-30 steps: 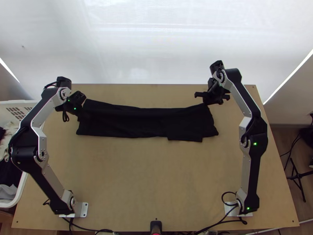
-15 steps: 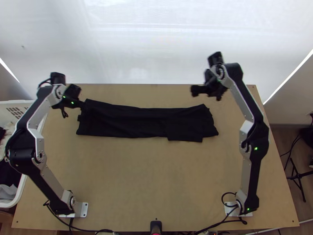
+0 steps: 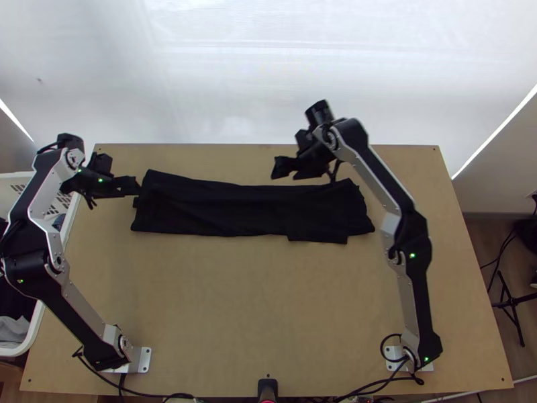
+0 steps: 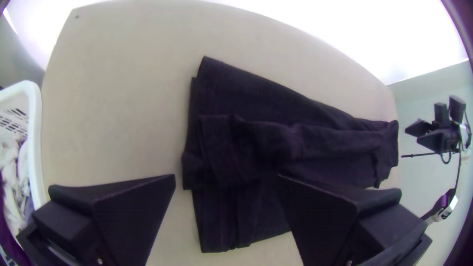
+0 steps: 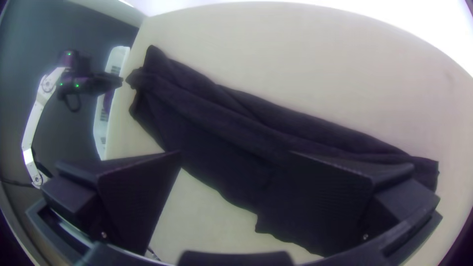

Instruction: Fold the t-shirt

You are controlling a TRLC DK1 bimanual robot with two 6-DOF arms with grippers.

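The black t-shirt (image 3: 228, 208) lies on the table as a long strip folded lengthwise, running left to right, with a small flap jutting out at its near edge right of the middle. Beside its left end is my left gripper (image 3: 137, 186); in the left wrist view that gripper (image 4: 226, 177) stands open, nothing between its fingers. My right gripper (image 3: 276, 168) is by the far edge of the cloth, right of the middle. The right wrist view has this gripper (image 5: 236, 153) open too, above the shirt (image 5: 221, 128), not gripping it.
A white laundry basket (image 3: 59, 235) with clothes stands off the table's left edge, close to the left arm. Bare tabletop (image 3: 255, 302) lies on the near side of the shirt. A white sheet (image 3: 235, 80) hangs behind the far edge.
My left gripper has moved left, off the shirt's left end. The right one has lifted from the right end and travelled left along the far edge. The shirt lies much as before.
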